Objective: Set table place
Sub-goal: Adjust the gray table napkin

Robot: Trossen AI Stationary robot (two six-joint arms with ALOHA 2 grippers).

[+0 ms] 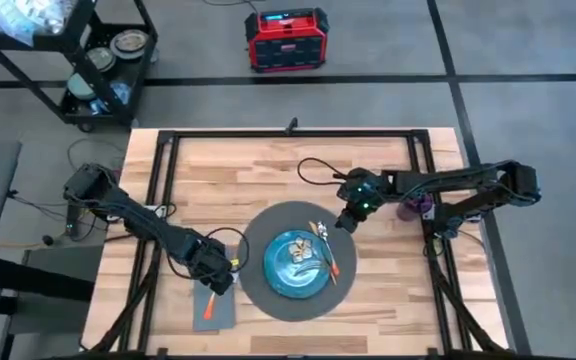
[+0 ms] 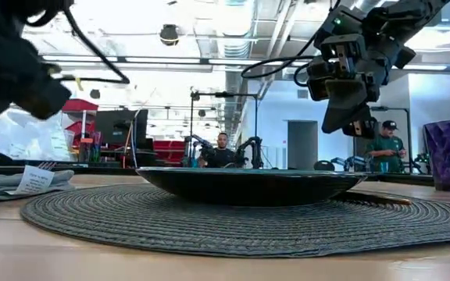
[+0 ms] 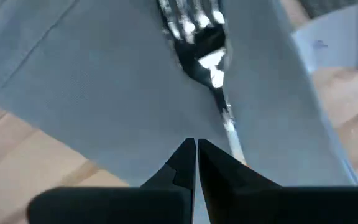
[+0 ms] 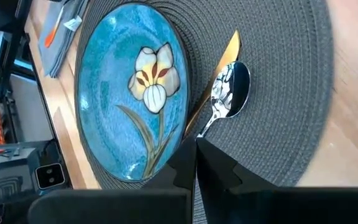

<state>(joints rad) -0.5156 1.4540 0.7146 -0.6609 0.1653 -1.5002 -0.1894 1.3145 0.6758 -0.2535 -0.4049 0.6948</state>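
The round dark grey place mat (image 1: 258,285) lies mid-table with the teal flower plate (image 1: 290,270) on it. A gold knife (image 4: 219,68) and a spoon (image 4: 229,93) lie on the mat at the plate's right. At the mat's left a fork (image 3: 207,56) rests on a grey napkin (image 3: 104,81). My left gripper (image 3: 196,144) is shut above the napkin, beside the fork's neck. My right gripper (image 4: 196,144) is shut and hangs over the mat's far right part (image 2: 350,101), clear of the table, holding nothing.
A purple cup (image 1: 413,208) stands right of the mat, under the right arm. A black metal frame (image 1: 288,133) runs across the tabletop. Bare wood lies along the far side. A red box (image 1: 286,40) and a cart (image 1: 103,70) stand on the floor beyond.
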